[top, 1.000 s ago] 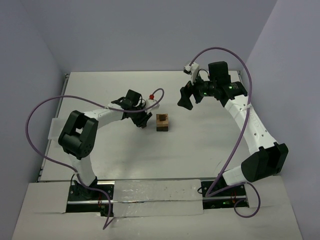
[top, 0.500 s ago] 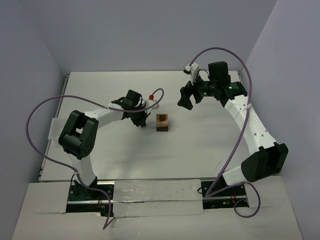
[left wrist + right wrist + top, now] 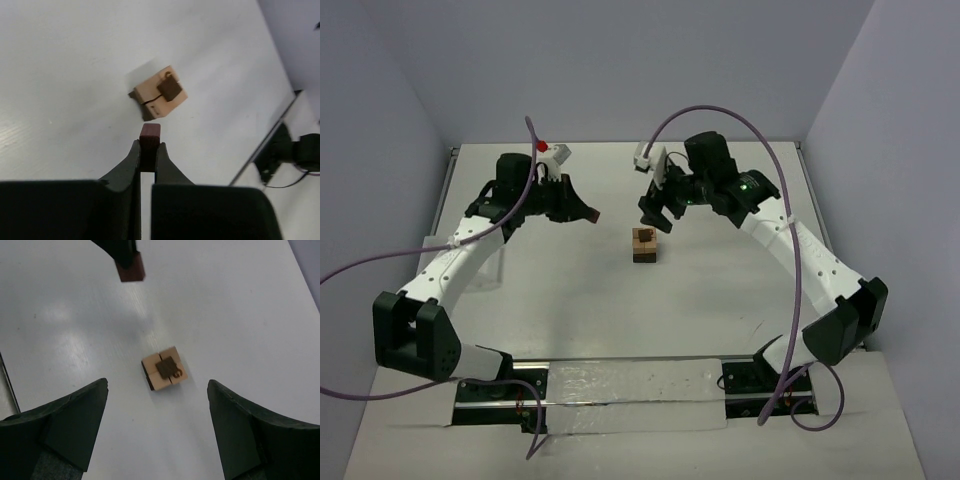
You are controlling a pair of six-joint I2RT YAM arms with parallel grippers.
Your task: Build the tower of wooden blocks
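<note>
The wood block tower [image 3: 643, 243] stands mid-table: light tan blocks in a square over dark ones, with one dark brown block on top [image 3: 167, 366]. My left gripper [image 3: 586, 213] hangs left of it, above the table, shut on a reddish-brown block [image 3: 150, 136] that pokes out past the fingertips. That tower [image 3: 161, 92] lies ahead of those fingers, apart from them. My right gripper [image 3: 656, 216] hovers just behind and above the tower. It is open, its fingers [image 3: 80, 420] wide apart with nothing between them. The held block [image 3: 130, 267] shows at the top of the right wrist view.
The white table [image 3: 720, 300] is bounded by grey walls at the back and sides. A strip of white tape [image 3: 630, 385] runs along the near edge between the arm bases. Purple cables [image 3: 790, 190] loop above both arms.
My left gripper shut on the reddish-brown block beside the tower, then lifted and swung back to the left. My right gripper moved left over the tower and narrowed a little.
</note>
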